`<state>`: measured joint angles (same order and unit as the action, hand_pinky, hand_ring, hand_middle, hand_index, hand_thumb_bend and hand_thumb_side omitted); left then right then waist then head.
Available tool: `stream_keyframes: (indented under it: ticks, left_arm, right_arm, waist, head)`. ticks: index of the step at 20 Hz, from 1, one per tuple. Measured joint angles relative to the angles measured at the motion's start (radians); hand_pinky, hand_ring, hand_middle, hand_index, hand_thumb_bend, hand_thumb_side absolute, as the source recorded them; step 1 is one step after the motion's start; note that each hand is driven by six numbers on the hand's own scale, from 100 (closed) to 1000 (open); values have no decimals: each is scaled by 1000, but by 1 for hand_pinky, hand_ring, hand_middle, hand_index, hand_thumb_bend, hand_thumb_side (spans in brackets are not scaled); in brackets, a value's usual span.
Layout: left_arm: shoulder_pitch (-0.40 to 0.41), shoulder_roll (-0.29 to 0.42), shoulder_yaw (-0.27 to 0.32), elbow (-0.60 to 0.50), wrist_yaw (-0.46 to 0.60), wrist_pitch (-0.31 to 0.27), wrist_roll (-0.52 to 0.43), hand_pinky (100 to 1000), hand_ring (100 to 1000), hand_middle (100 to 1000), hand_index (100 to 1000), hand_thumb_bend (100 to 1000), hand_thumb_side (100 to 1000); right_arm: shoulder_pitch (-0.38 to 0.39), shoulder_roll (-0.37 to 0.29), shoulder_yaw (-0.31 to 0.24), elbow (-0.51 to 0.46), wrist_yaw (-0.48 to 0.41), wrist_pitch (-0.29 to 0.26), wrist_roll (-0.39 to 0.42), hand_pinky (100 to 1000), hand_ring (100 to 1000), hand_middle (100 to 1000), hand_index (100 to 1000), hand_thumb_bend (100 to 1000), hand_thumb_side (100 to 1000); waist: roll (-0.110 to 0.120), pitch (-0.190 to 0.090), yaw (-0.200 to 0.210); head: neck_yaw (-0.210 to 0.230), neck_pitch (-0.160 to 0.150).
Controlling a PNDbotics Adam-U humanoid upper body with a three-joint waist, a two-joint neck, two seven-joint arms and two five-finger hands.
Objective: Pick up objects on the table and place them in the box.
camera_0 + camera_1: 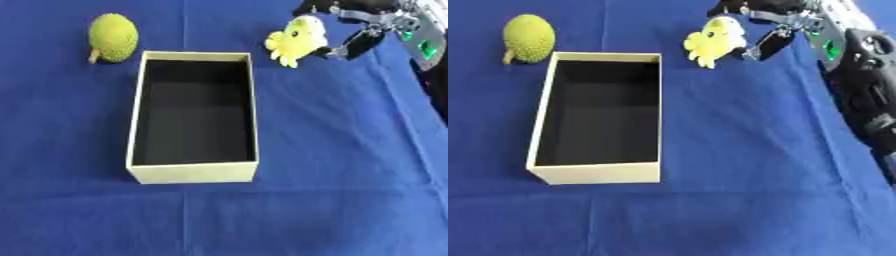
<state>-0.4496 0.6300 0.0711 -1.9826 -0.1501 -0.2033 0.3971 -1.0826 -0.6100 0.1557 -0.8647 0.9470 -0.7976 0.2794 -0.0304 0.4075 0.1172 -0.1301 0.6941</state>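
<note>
Nearest, the open cream cardboard box (192, 172) sits empty on the blue-clothed tabletop (332, 150). Behind it, the right hand (776, 30) holds its open fingers (765, 47) beside the soft-looking, probably light yellow plush toy (297, 40); its body suits gripping.

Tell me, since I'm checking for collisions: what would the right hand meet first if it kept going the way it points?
Probably the yellow toy: the right hand points left at it, fingers already beside it, though contact is unclear.
</note>
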Motion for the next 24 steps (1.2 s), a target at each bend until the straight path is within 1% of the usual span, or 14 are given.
stream_keyframes:
  ticks: [7,8,9,10,11,13,15,18,20,24]
  left_arm:
    - [0,-8,0,0,1,0,0,757,769,744,888,100,529]
    - [0,-8,0,0,1,0,0,757,769,744,888,100,528]
    - [0,-8,0,0,1,0,0,757,768,744,888,100,531]
    - [0,-8,0,0,1,0,0,756,768,744,888,100,534]
    - [0,-9,0,0,1,1,-1,756,768,744,888,100,536]
    - [0,-10,0,0,1,1,-1,756,768,744,888,100,536]
    - [1,-13,0,0,1,2,-1,757,768,744,888,100,536]
    - [1,-16,0,0,2,3,-2,757,768,744,888,100,537]
    - [1,-16,0,0,4,3,-3,757,768,744,888,100,539]
    - [1,-16,0,0,5,5,-6,758,769,745,889,100,540]
  right_arm:
    - [-17,22,-14,40,71,0,-44,892,930,848,956,307,100]
    - [-18,25,-16,46,83,1,-48,890,927,833,953,315,100]
    - [-18,28,-17,51,93,1,-51,888,925,820,945,305,100]
    - [-19,30,-19,57,102,1,-56,885,918,778,922,287,100]
    - [-20,33,-20,60,110,-1,-62,882,913,755,904,282,100]
    - [-22,38,-20,66,123,-4,-75,875,898,716,876,281,100]
    - [-22,39,-20,68,127,-6,-90,863,868,645,828,288,100]
    - [-23,44,-20,69,129,-6,-113,854,845,579,780,230,100]
    - [-23,45,-20,70,128,-4,-127,849,835,551,760,189,104]
    - [-23,46,-20,76,119,2,-145,847,828,531,747,149,116]
  waist:
    - [0,6,7]
    - [0,7,8]
    - [0,8,9]
    - [0,9,12]
    - [0,10,12]
    - [0,11,12]
    - [0,11,12]
    - [0,11,12]
    - [0,11,12]
    - [0,11,12]
  head:
    - [-7,-1]
    - [-8,-1]
    - [-9,-1]
    - [-10,-1]
    - [-10,-1]
    - [-11,-1]
    - [-11,-1]
    - [-11,-1]
    - [-11,-1]
    - [-11,-1]
